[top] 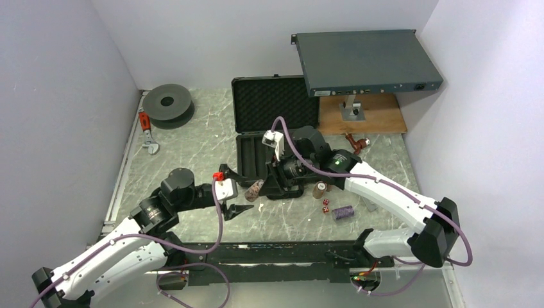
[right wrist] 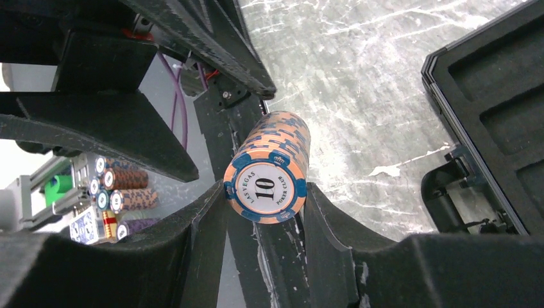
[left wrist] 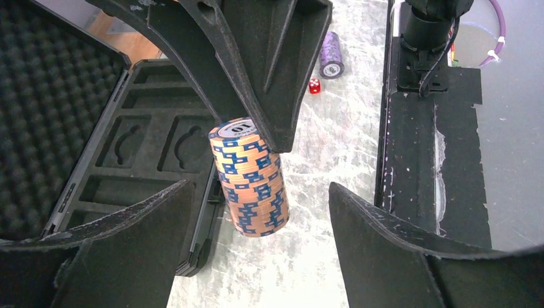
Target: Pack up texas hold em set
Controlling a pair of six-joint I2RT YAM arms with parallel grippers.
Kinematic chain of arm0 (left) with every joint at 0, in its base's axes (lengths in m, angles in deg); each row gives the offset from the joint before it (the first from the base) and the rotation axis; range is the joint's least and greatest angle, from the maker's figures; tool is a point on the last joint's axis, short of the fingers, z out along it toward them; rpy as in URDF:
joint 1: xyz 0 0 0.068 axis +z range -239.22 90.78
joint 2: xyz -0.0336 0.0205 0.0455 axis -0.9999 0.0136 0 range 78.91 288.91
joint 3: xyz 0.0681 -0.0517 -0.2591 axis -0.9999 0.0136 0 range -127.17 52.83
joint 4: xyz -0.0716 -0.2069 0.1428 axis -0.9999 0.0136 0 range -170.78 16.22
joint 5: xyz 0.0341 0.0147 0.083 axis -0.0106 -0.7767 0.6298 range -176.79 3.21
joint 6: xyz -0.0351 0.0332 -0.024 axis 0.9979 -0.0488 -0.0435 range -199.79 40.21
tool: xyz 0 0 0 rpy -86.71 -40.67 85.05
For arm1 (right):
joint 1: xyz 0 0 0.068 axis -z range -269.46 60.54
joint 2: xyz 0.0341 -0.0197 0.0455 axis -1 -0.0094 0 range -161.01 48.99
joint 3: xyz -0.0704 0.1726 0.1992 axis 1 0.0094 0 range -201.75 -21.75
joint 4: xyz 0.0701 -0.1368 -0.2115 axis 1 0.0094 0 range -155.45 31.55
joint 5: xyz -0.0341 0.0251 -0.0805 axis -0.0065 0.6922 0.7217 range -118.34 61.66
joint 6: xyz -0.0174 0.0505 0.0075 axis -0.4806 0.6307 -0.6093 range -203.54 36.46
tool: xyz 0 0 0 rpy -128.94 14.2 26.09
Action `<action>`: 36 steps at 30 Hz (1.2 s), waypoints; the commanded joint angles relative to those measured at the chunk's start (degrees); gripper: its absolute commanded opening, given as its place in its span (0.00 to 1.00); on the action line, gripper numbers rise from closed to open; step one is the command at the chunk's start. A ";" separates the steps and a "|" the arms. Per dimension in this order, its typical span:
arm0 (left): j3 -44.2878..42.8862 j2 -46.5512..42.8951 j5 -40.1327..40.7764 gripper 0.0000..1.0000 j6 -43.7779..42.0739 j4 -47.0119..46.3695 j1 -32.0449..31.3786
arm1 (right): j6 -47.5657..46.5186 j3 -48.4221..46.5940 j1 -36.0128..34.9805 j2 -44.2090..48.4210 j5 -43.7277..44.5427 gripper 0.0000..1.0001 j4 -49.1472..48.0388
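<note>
The black case (top: 251, 149) lies open mid-table, its foam lid (top: 276, 102) propped up behind the slotted tray (left wrist: 147, 147). My right gripper (right wrist: 266, 205) is shut on an orange-and-blue chip stack (right wrist: 269, 176) and holds it well above the table by the case's near edge. My left gripper (left wrist: 256, 250) is open, and its fingers (left wrist: 128, 237) straddle the lower end of that stack (left wrist: 250, 183) without touching it. From above, both grippers meet at the stack (top: 253, 190). A purple stack (top: 343, 212), a brown stack (top: 320, 189) and two red dice (top: 324, 206) lie on the table to the right.
A large grey rack box (top: 365, 61) sits on a stand over a wooden board (top: 365, 119) at the back right. A dark round spool (top: 168, 102) and a red-handled tool (top: 146, 125) lie at the back left. White walls close in on three sides.
</note>
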 commanded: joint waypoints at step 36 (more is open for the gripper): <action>-9.91 11.95 -25.91 0.71 6.92 8.51 7.63 | -9.86 4.55 -2.85 9.17 -11.54 0.00 -15.82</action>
